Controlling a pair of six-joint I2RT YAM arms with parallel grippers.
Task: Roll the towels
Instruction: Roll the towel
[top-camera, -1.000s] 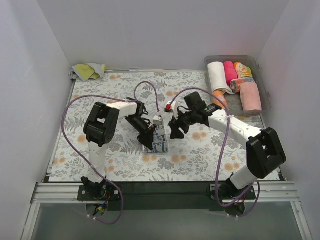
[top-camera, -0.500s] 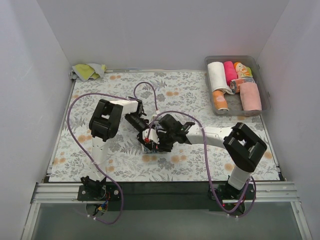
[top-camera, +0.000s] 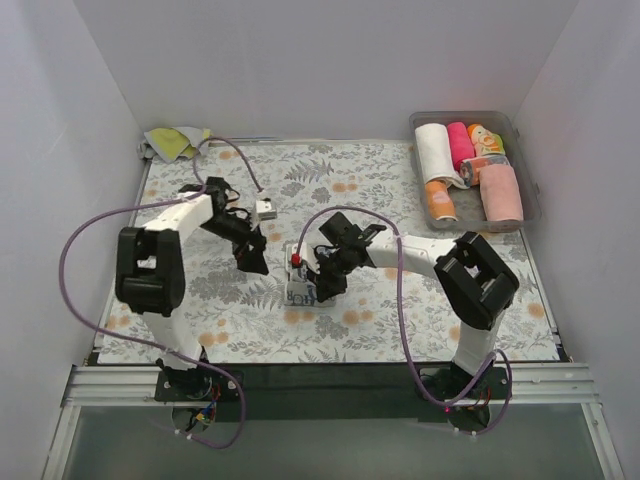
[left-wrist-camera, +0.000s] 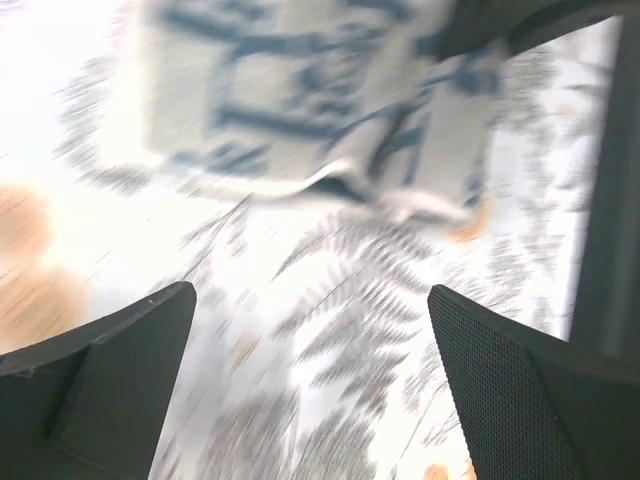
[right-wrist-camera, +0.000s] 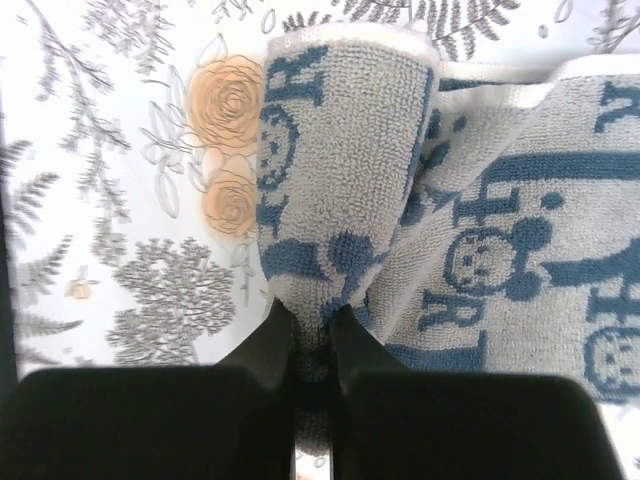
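Observation:
A white towel with blue print (top-camera: 298, 290) lies partly folded on the floral tablecloth at mid table. My right gripper (top-camera: 322, 284) is at its right side. In the right wrist view the jaws of the right gripper (right-wrist-camera: 312, 325) are shut on a raised fold of the towel (right-wrist-camera: 340, 150). My left gripper (top-camera: 252, 262) is to the left of the towel and apart from it. In the left wrist view the left gripper (left-wrist-camera: 310, 390) is open over bare cloth, with the blurred towel (left-wrist-camera: 320, 100) beyond its fingertips.
A clear bin (top-camera: 530, 195) at the back right holds several rolled towels, white, pink and orange. A crumpled yellow-green cloth (top-camera: 178, 142) lies in the back left corner. White walls close the table on three sides.
My left gripper has let go of the towel, opened wide and swung away to the left. The right gripper has come in onto the towel and closed on a fold.

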